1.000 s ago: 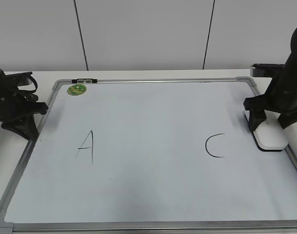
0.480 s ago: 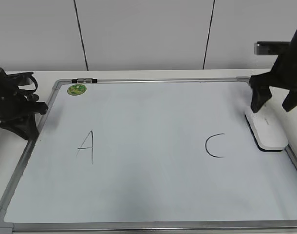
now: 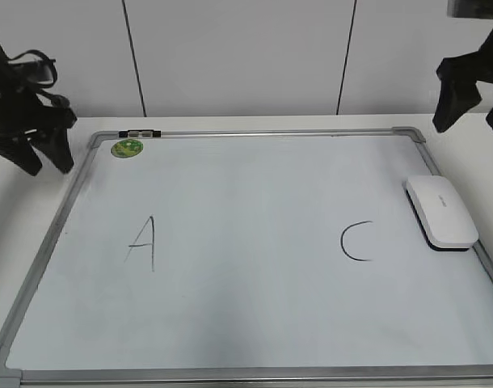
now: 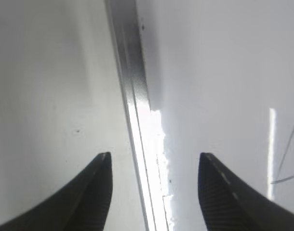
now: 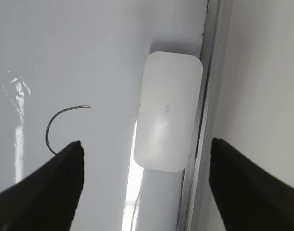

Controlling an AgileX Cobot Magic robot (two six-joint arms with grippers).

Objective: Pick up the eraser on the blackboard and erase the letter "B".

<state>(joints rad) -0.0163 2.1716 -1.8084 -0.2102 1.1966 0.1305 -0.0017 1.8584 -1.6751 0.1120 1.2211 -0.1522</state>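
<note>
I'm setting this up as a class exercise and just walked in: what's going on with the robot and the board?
Nothing is being held. Both arms hang above the table with open fingers: the left gripper over the blackboard's left frame, the right gripper high at the right. The eraser lies flat by the right frame, beside the "C". Only an "A" and "C" show; between them the board is blank, no "B" visible. A green magnet sits top left.
</note>
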